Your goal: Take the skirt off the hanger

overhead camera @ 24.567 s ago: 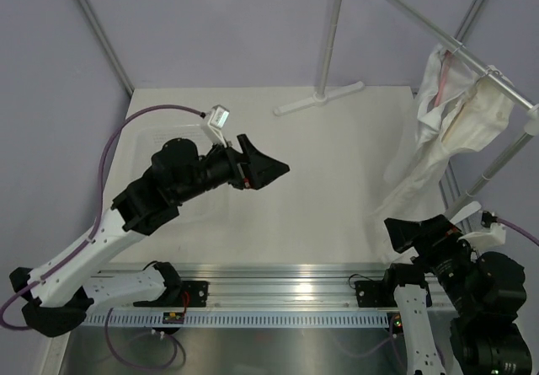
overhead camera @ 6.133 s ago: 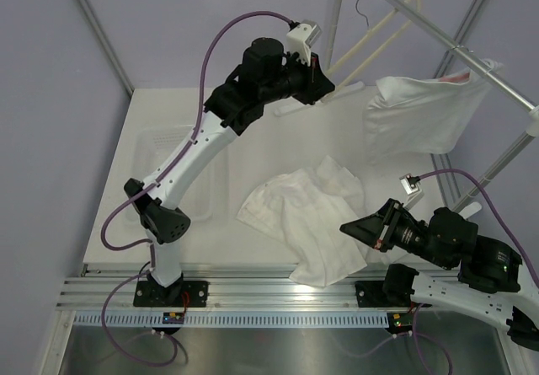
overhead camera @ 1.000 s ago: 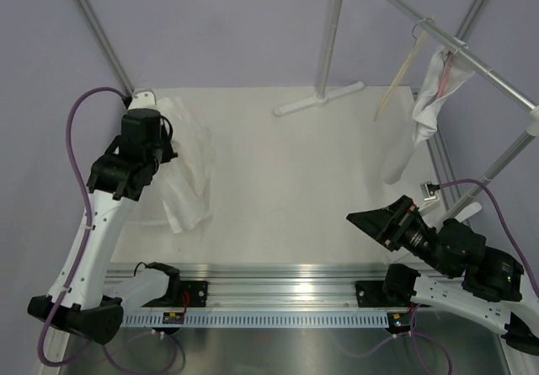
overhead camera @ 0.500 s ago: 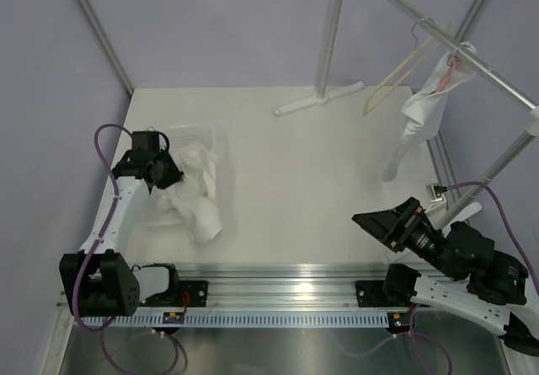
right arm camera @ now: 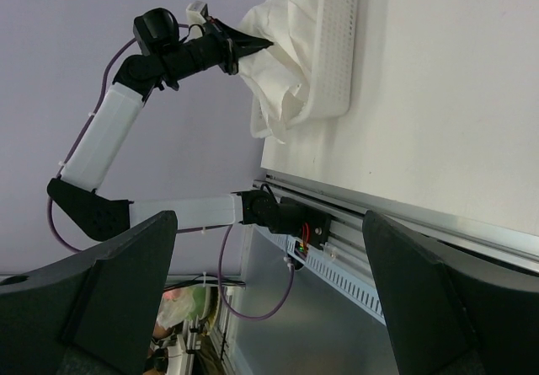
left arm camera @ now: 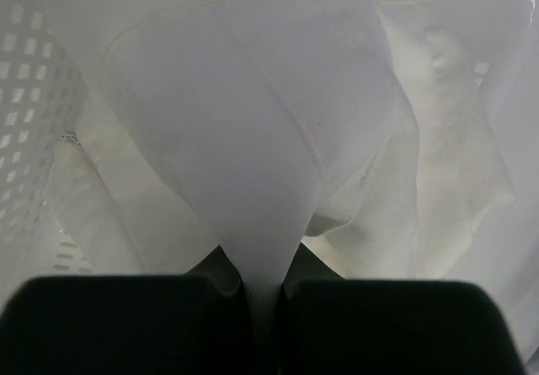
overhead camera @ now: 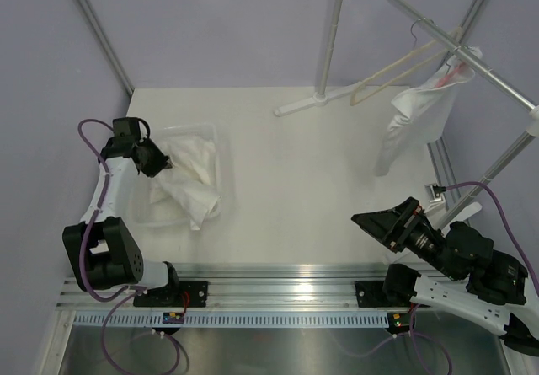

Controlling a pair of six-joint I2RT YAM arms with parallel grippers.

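**Left tool (left arm camera: 265,284) clenched on the white skirt (overhead camera: 198,177), at the left edge of the desk (overhead camera: 295,173)**
A fold of cloth is pinched between the jaws. The rest is heaped in a perforated basket (overhead camera: 202,127), and part of it spills over the basket's near rim. Right tool (overhead camera: 371,221) spread wide, holding nothing, by the near right corner. Hanger (overhead camera: 396,70) bare on the rail (overhead camera: 488,72), beside another white garment (overhead camera: 417,114). Skirt judged light, limp and thin, apt to bunch and slide; best taken by a gathered fold or the waistband.
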